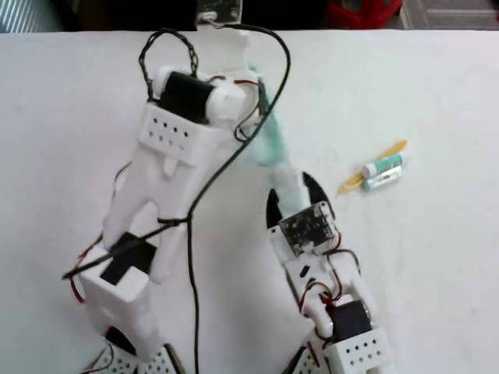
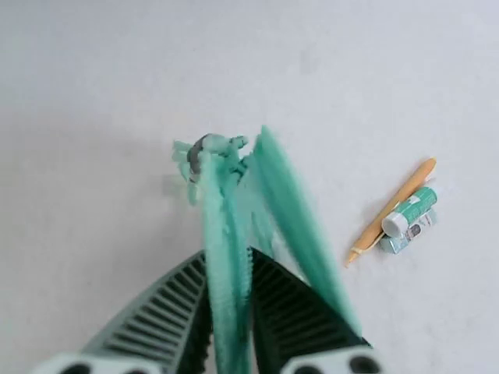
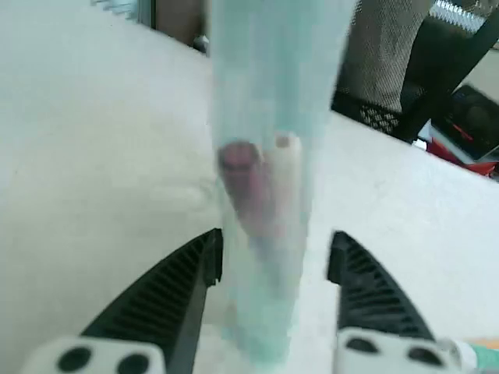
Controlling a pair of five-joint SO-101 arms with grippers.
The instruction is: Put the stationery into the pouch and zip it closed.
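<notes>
The left gripper (image 2: 230,263) is pinching one end of the teal pouch (image 2: 284,202), fingers pressed together on its edge, toward the desk's far edge. The right gripper (image 3: 277,240) is straddling the pouch's nearer end, fingers spread and not gripping. The pouch's long axis is running from one gripper to the other. The orange pencil (image 1: 373,167) and glue stick (image 1: 383,164) are lying touching on the desk (image 1: 437,265), toward its right edge. They are well apart from the pouch and nearer the right arm, with open room around them.
</notes>
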